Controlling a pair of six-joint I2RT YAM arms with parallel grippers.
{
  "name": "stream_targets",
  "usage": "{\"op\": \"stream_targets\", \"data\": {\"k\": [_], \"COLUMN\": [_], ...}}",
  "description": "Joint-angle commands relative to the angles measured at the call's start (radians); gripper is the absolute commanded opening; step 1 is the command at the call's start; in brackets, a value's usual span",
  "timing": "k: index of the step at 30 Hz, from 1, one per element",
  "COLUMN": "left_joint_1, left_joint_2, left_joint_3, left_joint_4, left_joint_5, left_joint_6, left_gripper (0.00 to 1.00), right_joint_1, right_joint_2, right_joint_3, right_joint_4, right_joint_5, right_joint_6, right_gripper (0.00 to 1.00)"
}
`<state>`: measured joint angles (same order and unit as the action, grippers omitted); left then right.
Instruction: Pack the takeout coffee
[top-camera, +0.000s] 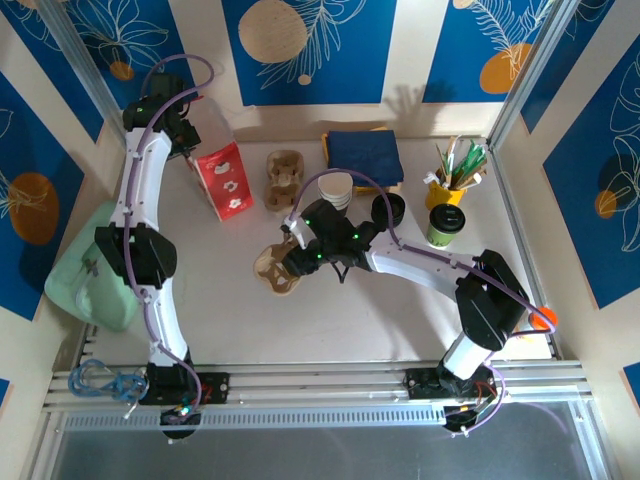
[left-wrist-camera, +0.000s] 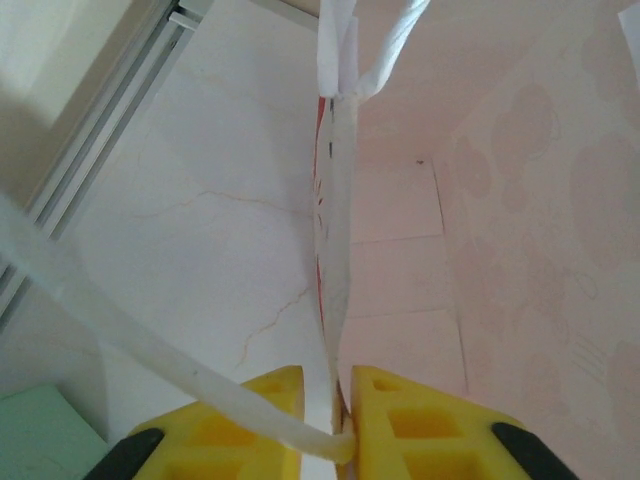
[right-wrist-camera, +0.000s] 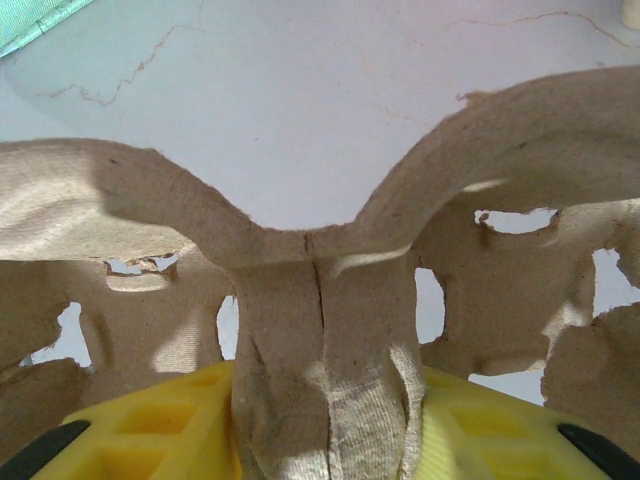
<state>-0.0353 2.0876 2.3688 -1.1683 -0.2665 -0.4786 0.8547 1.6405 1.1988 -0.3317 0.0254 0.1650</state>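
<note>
Mid-frame, right gripper (right-wrist-camera: 330, 410) clamped the carrier (top-camera: 275, 275), left gripper (left-wrist-camera: 343, 385) pinched the bag (top-camera: 222, 180) edge; coffee (top-camera: 445, 222) at right sat unpacked.

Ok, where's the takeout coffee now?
Top view: the takeout coffee stands at the right of the table, just in front of the yellow cup of sticks.

1. Cup carrier (right-wrist-camera: 320, 300): cut off at the left, right and bottom edges of the right wrist view. Its centre post hides the inner faces of the yellow fingers (right-wrist-camera: 170, 420).
2. Paper bag (left-wrist-camera: 520, 200): cut off at top and right of the left wrist view; print blurred.
</note>
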Motion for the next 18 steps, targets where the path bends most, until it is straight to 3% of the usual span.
{"op": "stream_targets", "data": {"k": [1, 6, 18], "left_joint_1": [0.009, 0.008, 0.008], "left_joint_2": [-0.01, -0.094, -0.436], "left_joint_3": [0.029, -0.062, -0.478], "left_joint_4": [-0.016, 0.011, 0.077], "left_joint_5": [0.016, 0.084, 0.225], "left_joint_6": [0.008, -0.001, -0.046], "left_gripper": [0.14, 0.05, 0.03], "right_joint_1": [-0.005, -0.005, -0.007], "right_joint_2": [0.011, -0.003, -0.097], "right_joint_3": [0.031, 0.028, 0.042], "right_joint_4": [-0.013, -0.017, -0.094], "right_joint_5": [-0.006, -0.005, -0.03], "right_joint_6": [0.002, 0.002, 0.019], "right_gripper": [0.42, 0.42, 0.42]}}
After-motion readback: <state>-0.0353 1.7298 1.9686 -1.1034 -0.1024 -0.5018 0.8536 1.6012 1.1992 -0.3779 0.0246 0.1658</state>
